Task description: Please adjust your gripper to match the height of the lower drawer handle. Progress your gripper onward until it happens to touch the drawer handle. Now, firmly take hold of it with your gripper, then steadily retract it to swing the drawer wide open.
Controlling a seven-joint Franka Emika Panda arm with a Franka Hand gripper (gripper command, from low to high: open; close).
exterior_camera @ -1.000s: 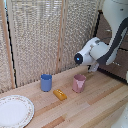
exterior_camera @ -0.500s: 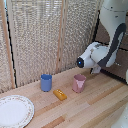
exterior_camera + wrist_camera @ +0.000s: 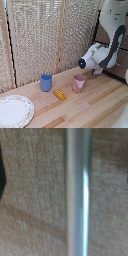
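My wrist view is filled by the lower drawer handle, a blurred silver bar crossing the brown drawer front right before me, though I cannot tell how wide my jaws stand.

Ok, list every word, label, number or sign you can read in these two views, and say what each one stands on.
None: no readable text in either view.
The blue cup, pink cup, orange block and white plate show no lettering.
The robot arm shows no legible marking at this resolution.
The wrist view shows only the blurred silver drawer handle against brown wood, with no print.
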